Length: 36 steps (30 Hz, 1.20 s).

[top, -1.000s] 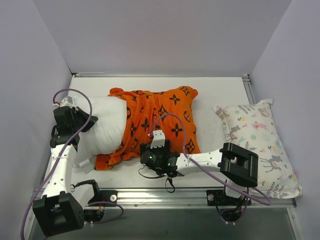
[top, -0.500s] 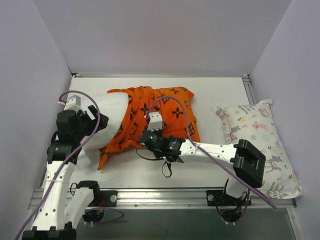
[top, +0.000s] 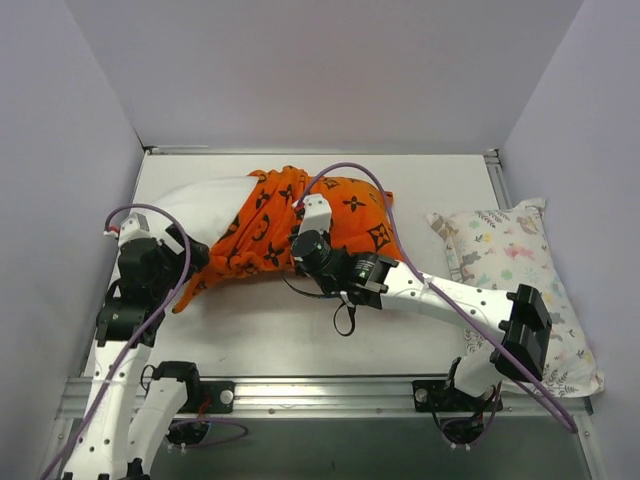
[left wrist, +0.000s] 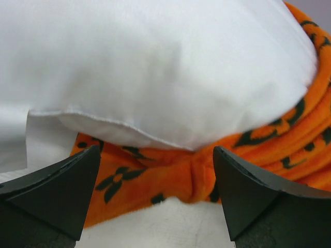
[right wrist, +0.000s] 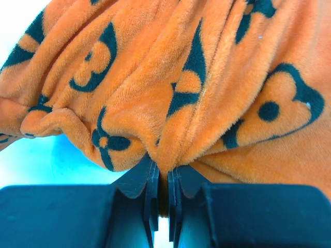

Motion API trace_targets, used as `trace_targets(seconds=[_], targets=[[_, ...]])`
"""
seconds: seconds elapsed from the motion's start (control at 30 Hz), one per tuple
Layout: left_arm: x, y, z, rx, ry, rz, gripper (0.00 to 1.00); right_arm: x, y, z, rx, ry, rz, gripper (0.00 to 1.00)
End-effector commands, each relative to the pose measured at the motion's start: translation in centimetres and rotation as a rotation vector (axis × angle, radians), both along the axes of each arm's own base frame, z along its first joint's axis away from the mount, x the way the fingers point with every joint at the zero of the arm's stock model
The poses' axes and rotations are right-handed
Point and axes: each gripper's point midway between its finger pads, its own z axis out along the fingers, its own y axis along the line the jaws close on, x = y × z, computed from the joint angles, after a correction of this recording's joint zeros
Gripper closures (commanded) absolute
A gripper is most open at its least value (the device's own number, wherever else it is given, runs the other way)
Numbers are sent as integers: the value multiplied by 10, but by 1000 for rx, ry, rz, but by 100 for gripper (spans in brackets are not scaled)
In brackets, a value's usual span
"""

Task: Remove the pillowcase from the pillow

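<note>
Orange plush pillowcase with black flower, star and circle motifs (top: pixel 250 240) lies bunched across the middle of the white table top (top: pixel 290 335), toward the back; it covers only the right-hand part of the large plain white soft pillow (top: pixel 205 205), whose left part is bare and reaches toward the back left corner.

My right gripper (right wrist: pixel 163 194) is pinched almost closed on a fold of the orange cloth; the right wrist view shows its two dark fingers (right wrist: pixel 150 191) with only a thin slit between them, the plush gathered into that slit and creases fanning upward from it; from above, this gripper sits at the near side of the bunched cloth, about its middle.

My left gripper (left wrist: pixel 155 196) stands wide; its two dark fingers (left wrist: pixel 57 191) are far apart at the bottom corners of the left wrist view, with nothing clamped between them; the bare white pillow bulges just ahead of and above them, its stitched edge hanging low, with a rolled orange band of the pillowcase beneath it and to its right; whether the fingertips touch the pillow I cannot tell. From above, this gripper is at the near left end of the pillow, beside the trailing orange hem.

Purple cable (top: pixel 350 170) arches over the cloth; a second pillow, white with pastel animal print (top: pixel 515 280), lies at the table's right edge, apart from the orange cloth.
</note>
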Motion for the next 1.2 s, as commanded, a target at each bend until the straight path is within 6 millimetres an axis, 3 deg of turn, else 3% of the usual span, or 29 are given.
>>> trace_targets(seconds=[0.0, 0.2, 0.27, 0.3, 0.33, 0.37, 0.43, 0.47, 0.53, 0.57, 0.63, 0.67, 0.73, 0.77, 0.8, 0.83, 0.87, 0.9, 0.97, 1.0, 1.1, 1.17], targets=[[35, 0, 19, -26, -66, 27, 3, -3, -18, 66, 116, -97, -15, 100], [48, -10, -13, -168, -34, 69, 3, -7, -28, 82, 118, -104, 5, 100], [56, -3, -6, -201, -102, 130, 2, -10, -25, 85, 124, -96, 26, 100], [58, -4, -16, -239, -112, 151, 3, -11, -25, 86, 123, -93, 35, 100], [66, -4, 0, -265, -194, 150, 3, -12, -23, 91, 125, -94, 47, 100], [70, -5, 3, -279, -219, 149, 5, -12, -23, 92, 114, -96, 49, 100], [80, -4, 21, -271, -277, 144, 51, -4, -30, 100, 104, -97, 34, 100], [86, 1, 19, -254, -260, 165, 72, -4, -30, 101, 113, -76, 54, 100], [96, 6, 32, -205, -253, 170, 100, 10, -46, 111, 140, -57, 29, 100], [98, 11, 36, -190, -252, 182, 100, 11, -47, 116, 153, -48, 45, 100], [96, 24, 57, -149, -281, 211, 100, 25, -69, 123, 139, -39, 0, 100], [94, 43, 66, -126, -294, 265, 100, 30, -79, 134, 142, -54, -17, 100], [85, 61, 77, -79, -287, 295, 100, 35, -100, 137, 118, -50, -57, 100], [82, 71, 101, -69, -322, 316, 100, 45, -124, 145, 127, -62, -118, 100], [75, 93, 108, -39, -324, 367, 100, 46, -137, 145, 126, -51, -140, 100], [71, 99, 112, -37, -310, 367, 100, 51, -152, 148, 140, -50, -173, 100], [68, 106, 119, -28, -315, 381, 100, 57, -180, 155, 161, -60, -236, 100], [64, 113, 138, 5, -341, 396, 100, 58, -194, 154, 163, -49, -265, 100], [61, 119, 142, 37, -317, 416, 100, 56, -221, 163, 177, -66, -318, 100], [61, 119, 155, 49, -338, 413, 100, 60, -245, 163, 179, -64, -382, 100], [70, 120, 161, 57, -328, 384, 100, 56, -275, 173, 223, -81, -441, 100], [86, 114, 150, 36, -284, 325, 100, 60, -264, 173, 243, -57, -385, 100]])
